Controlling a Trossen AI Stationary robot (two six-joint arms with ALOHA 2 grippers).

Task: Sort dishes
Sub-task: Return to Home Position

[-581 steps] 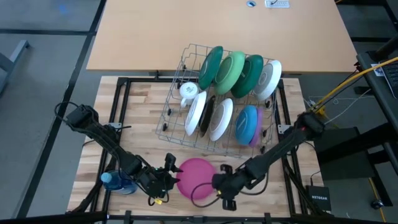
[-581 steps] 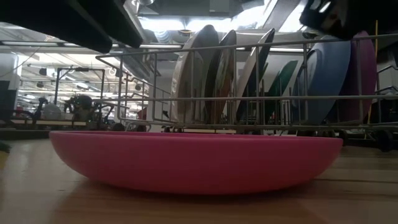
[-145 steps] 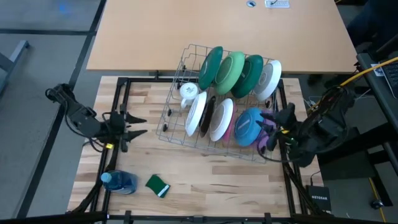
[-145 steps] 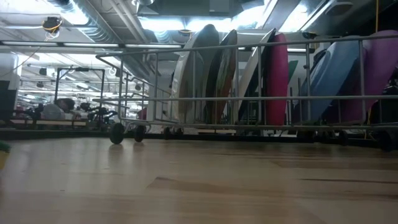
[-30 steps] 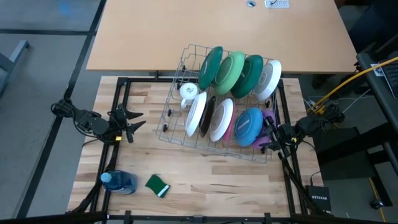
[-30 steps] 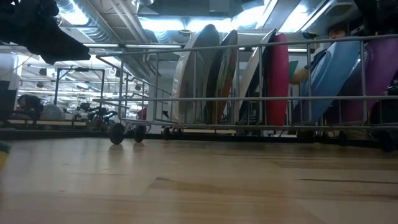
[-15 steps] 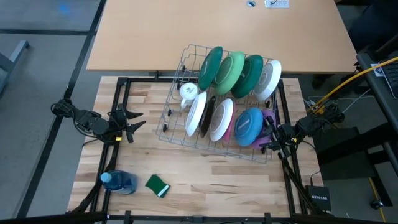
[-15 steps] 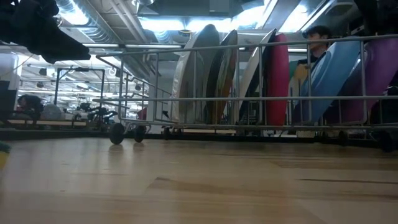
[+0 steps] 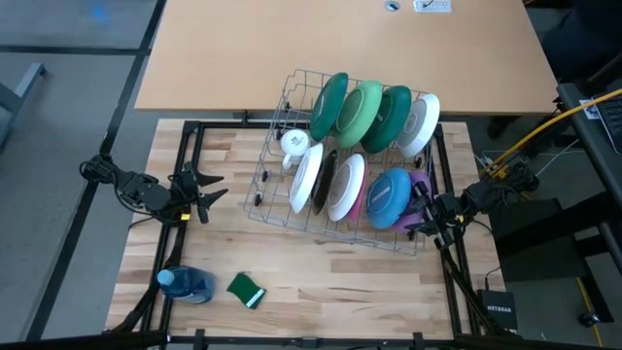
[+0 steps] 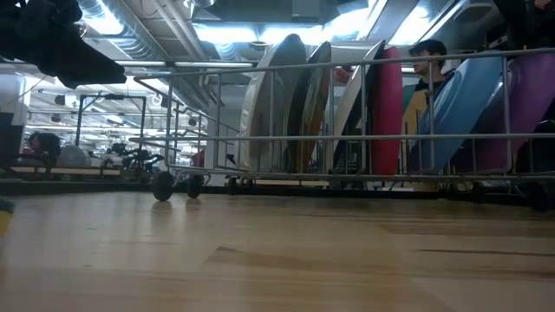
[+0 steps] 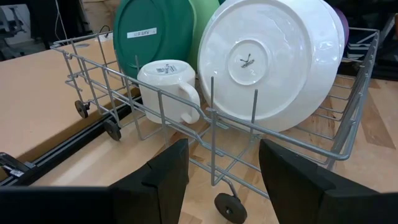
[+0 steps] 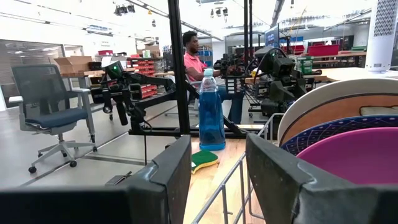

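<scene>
The dishes stand on edge in a wire rack in the middle of the table. The far row holds a dark green plate, a light green one, another dark green one and a white one. The near row holds white plates, a pink plate, a blue plate and a purple plate. My left gripper hangs open to the left of the rack. My right gripper hangs open at the rack's right end. Neither touches anything.
A white mug sits in the rack's left end. A blue bottle and a green sponge are at the near left. Bare wood lies in front of the rack. A person shows beyond the rack.
Both arms have risen and the pink plate has gone from the table into the rack. In the low view a person behind the rack has walked toward the picture's left.
</scene>
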